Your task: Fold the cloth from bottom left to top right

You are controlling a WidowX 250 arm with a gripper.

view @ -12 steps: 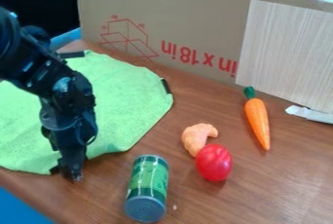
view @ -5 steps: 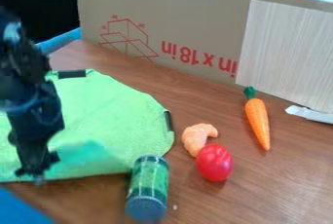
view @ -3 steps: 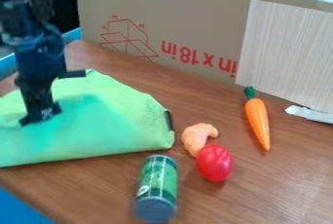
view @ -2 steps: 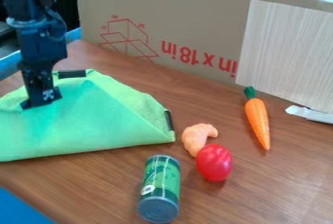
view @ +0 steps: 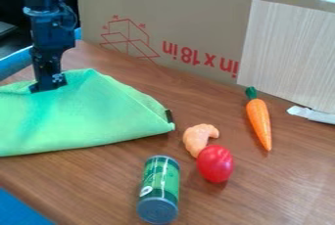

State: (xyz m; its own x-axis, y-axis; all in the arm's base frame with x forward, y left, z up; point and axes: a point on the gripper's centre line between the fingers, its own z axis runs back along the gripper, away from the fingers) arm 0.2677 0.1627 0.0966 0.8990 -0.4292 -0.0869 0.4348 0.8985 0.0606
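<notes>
Probably in mid-fold, with gripper (view: 48,88) clamped on cloth (view: 88,114); next, must lay this down below gripper, then release.

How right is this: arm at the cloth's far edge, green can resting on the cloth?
Not quite: the camera view shows the green can resting on the wooden table, apart from the cloth. The arm is indeed at the cloth's far edge.
</notes>
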